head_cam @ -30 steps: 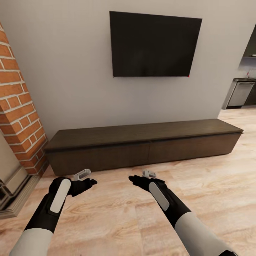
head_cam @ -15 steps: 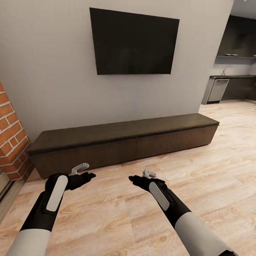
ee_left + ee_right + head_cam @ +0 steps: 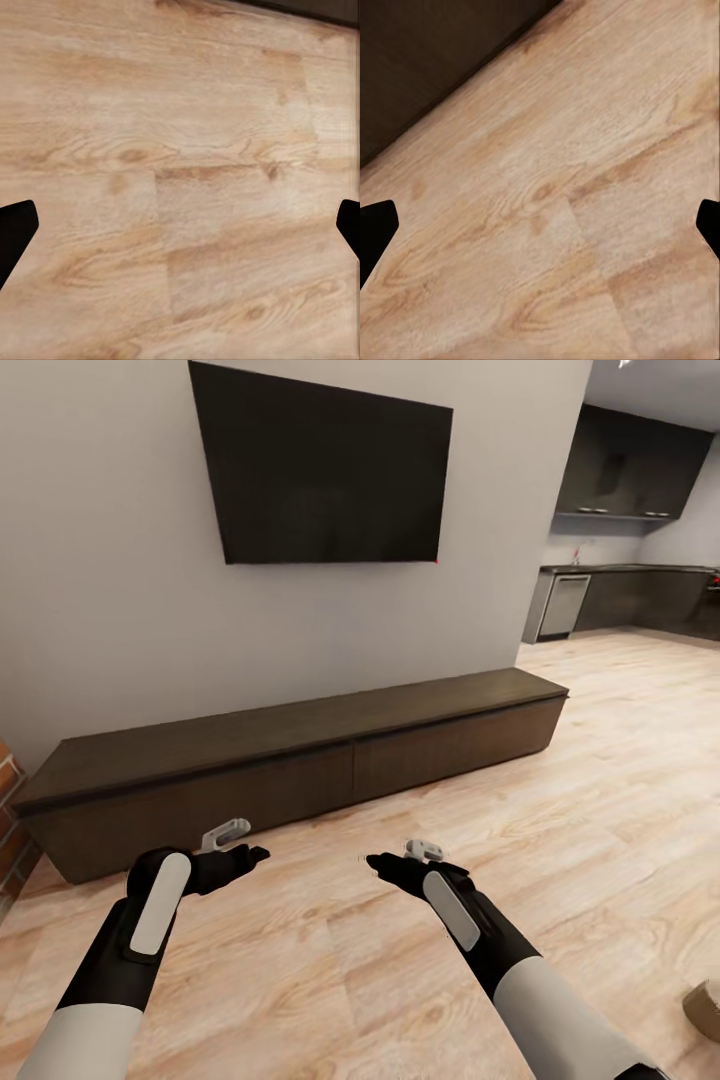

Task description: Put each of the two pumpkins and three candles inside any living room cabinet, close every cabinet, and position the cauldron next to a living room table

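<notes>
The cabinet [image 3: 300, 760] is a long, low dark-brown unit against the grey wall, and its plain drawer fronts sit flush. My left gripper [image 3: 245, 843] hangs open over the wood floor just in front of the cabinet's left half, holding nothing. My right gripper [image 3: 395, 857] is also open and empty, a little farther from the cabinet. In the left wrist view the black fingertips [image 3: 15, 232] stand wide apart over bare planks. The right wrist view catches the cabinet's dark front [image 3: 427, 52] beyond the fingertips [image 3: 375, 225]. Pumpkins and cauldron are out of view, but part of a candle shows at the lower right of the head view.
A black TV [image 3: 320, 480] hangs on the wall above the cabinet. A sliver of brick [image 3: 6, 830] shows at the far left. Dark kitchen cupboards [image 3: 630, 465] and a steel appliance [image 3: 565, 605] lie beyond the wall's end. A tan object's corner [image 3: 706, 1008] shows at the lower right.
The whole view has swung to the right: the brick fireplace has slid out at the left and more of the kitchen shows. Both arms keep the same pose.
</notes>
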